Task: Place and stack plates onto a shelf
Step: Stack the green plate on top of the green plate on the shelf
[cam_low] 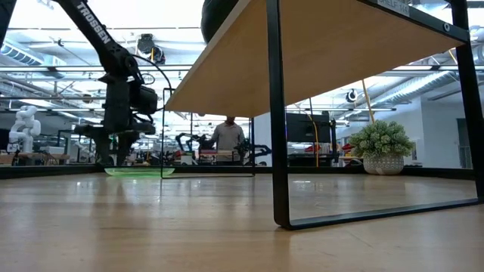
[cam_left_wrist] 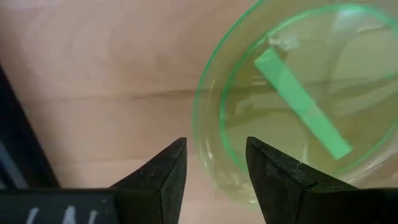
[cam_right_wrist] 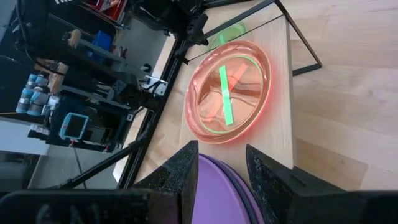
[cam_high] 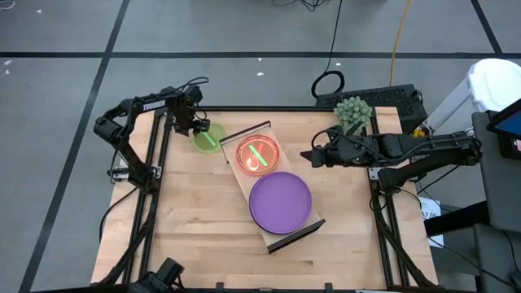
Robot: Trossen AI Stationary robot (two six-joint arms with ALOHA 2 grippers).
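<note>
A small translucent green plate [cam_high: 207,137] lies flat on the table at the far left, beside the shelf [cam_high: 234,146]. My left gripper [cam_left_wrist: 216,163] points down just over the plate's outer rim [cam_left_wrist: 205,146]. It is open, with one finger on each side of the rim; no touch shows. On the shelf lie a pink-red plate [cam_high: 257,155], with a green bar showing through it, and a large purple plate [cam_high: 281,201]. My right gripper [cam_high: 308,155] hovers open, high at the shelf's right side, and slants down toward the plates.
The shelf stands slantwise on thin black legs [cam_low: 277,151] in the middle of the table. A potted plant [cam_high: 352,110] stands at the far right corner. Black frame rails [cam_high: 155,163] run along the table's sides. A person [cam_low: 227,136] stands in the room behind.
</note>
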